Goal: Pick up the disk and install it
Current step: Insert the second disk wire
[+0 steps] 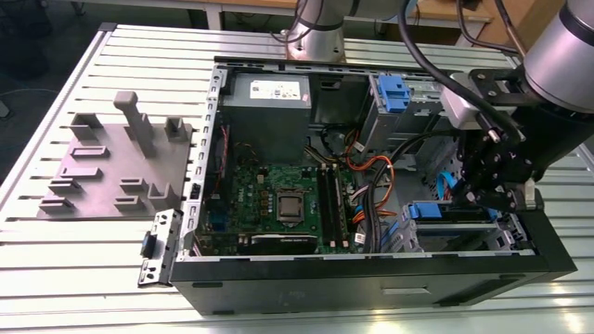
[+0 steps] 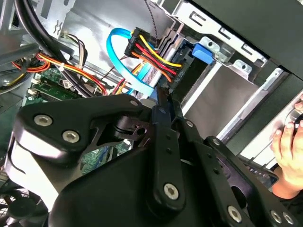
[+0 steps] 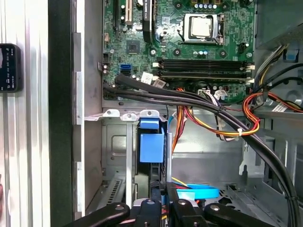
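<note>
The disk [image 3: 151, 149] is seated edge-on in the drive bay [image 3: 116, 142], just ahead of the fingers [image 3: 163, 201], which are drawn together around its rear edge for pushing.

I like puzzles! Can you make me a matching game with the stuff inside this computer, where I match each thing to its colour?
Things:
1. circuit board
2. flat cable
3. gripper
4. table

Colours:
A. black
B. silvery grey
C. green
D. light blue

Right pairs: 1-C, 2-D, 3-A, 4-B
</note>
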`<action>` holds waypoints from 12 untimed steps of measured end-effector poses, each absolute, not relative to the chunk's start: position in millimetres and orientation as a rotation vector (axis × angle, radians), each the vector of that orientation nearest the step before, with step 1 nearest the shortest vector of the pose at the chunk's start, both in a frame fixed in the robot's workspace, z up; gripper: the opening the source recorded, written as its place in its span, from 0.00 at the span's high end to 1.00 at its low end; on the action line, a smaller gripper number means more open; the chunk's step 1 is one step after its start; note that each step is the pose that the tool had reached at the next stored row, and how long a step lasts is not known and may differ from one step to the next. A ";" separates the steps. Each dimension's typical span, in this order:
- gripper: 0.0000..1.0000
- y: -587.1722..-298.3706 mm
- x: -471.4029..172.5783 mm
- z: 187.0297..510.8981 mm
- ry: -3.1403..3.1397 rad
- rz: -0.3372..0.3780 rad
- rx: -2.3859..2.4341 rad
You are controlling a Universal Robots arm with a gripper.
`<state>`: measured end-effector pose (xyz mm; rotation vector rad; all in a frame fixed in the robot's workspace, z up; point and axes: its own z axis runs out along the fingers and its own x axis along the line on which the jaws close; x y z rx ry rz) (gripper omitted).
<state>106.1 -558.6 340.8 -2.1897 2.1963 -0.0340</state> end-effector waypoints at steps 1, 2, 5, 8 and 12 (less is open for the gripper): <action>0.84 -559.2 106.1 340.6 2.198 -0.034 -2.188; 0.84 -559.6 106.2 340.4 2.199 -0.034 -2.186; 0.84 -560.3 107.3 340.0 2.202 -0.034 -2.184; 0.84 -560.9 107.9 339.3 2.203 -0.034 -2.183; 0.84 -561.7 107.9 337.9 2.203 -0.034 -2.183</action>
